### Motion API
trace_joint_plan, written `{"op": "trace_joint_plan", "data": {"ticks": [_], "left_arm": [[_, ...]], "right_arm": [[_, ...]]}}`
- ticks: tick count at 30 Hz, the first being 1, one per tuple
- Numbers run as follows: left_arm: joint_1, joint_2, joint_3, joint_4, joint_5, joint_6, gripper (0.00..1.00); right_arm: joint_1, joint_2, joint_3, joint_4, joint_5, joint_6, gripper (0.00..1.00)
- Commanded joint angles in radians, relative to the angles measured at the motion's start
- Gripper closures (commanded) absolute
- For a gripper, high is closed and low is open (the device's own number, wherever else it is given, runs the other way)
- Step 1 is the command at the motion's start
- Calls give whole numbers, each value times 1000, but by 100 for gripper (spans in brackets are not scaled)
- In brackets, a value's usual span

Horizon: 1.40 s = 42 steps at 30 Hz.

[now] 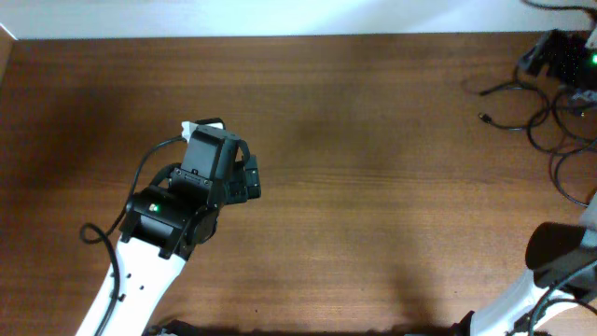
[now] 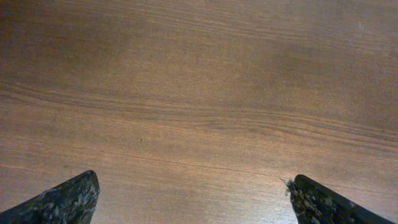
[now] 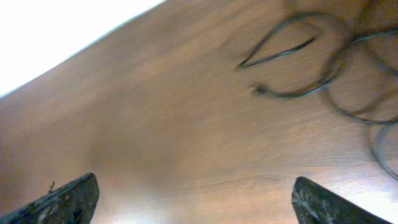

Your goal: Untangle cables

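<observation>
Cables (image 1: 546, 117) on table (image 1: 373, 140), far right corner — left arm (image 1: 177, 201) well apart, near left.

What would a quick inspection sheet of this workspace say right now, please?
Surface: brown wood-grain table, no marks seen.
Job's things: black cables in tangled loops at the table's far right, untouched.
Clutter: nothing seen.
Grippers: left gripper open, empty, over bare wood; right gripper open, empty, short of the loops.
Cables: besides the tangle, a black lead runs along the left arm.
Surroundings: my right gripper with a green light at the far right corner; white strip beyond the far edge.
</observation>
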State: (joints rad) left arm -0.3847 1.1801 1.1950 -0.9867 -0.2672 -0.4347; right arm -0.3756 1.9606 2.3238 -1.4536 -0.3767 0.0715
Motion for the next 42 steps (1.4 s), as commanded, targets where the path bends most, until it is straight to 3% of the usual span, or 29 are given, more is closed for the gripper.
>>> {"op": "trace_joint_plan", "data": {"ticks": [1,3,6,11,28,30,33,35,37,39,42], "left_arm": [[2,-1,-1,-3,-14,-9,1],[2,-1,-1,-3,-14,-9,1],[2,-1,-1,-3,-14,-9,1],[2,-1,-1,-3,-14,-9,1],[2,-4,-1,-3,-14,-9,1],[2,-24,-4,-81,-13,-5,1],[30,-107,-104,-64,39,-5,1],[78,-230,-309,86,98,29,1],[126,-387,-517,303,245,157,1],[191,-617,-762,541,350,161,1],[216,-877,-1048,1000,361,228,1]], "right_arm": [[93,-73,12,-134,-220,-252,1],[193,-73,9,-245,-267,-285,1],[427,-73,-44,-245,-262,-247,1],[720,-56,-106,-233,-77,-247,1],[748,-56,-106,-233,-78,-247,1],[748,-56,-106,-233,-78,-247,1],[748,-56,-106,-233,-78,-247,1],[748,-56,-106,-233,-78,-247,1],[748,-56,-106,-233,-78,-247,1],[748,-56,-106,-233,-78,-247,1],[748,-56,-106,-233,-78,-247,1]]}}
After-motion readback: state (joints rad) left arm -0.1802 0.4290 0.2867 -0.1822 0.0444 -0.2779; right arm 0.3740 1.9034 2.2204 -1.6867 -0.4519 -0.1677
